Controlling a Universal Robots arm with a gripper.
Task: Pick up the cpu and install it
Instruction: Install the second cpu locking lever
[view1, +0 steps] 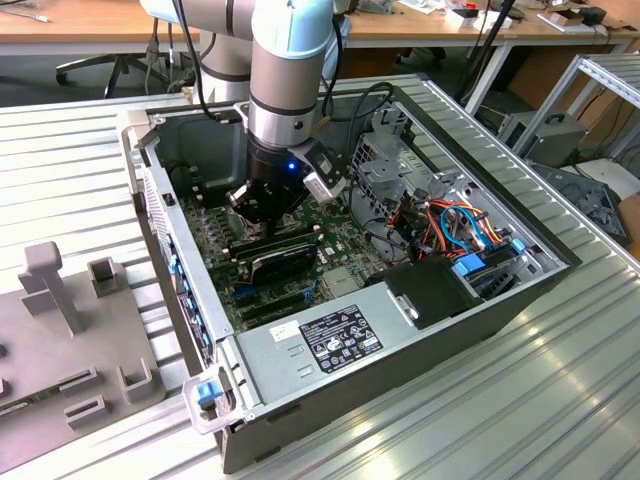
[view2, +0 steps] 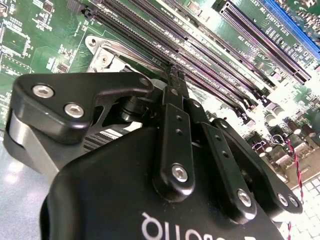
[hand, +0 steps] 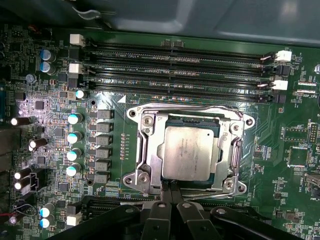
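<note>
The gripper (hand: 172, 192) sits low inside the open computer case (view1: 520, 300), just above the green motherboard (hand: 60, 75), with its two thin black fingers (view2: 172, 80) pressed together and holding nothing. Directly beyond the fingertips, in the first wrist view, the cpu (hand: 188, 152) lies flat in its socket (hand: 145, 150), its dull silver top showing inside the shiny metal frame (one edge looks seated a little askew, though I cannot tell for certain). The fingertips are just over the frame's near edge, right at the near edge of the chip itself. Past the socket run the long black memory slots (hand: 180, 67), and off to one side of the gripper stands a row of small capacitors (hand: 74, 137).
</note>
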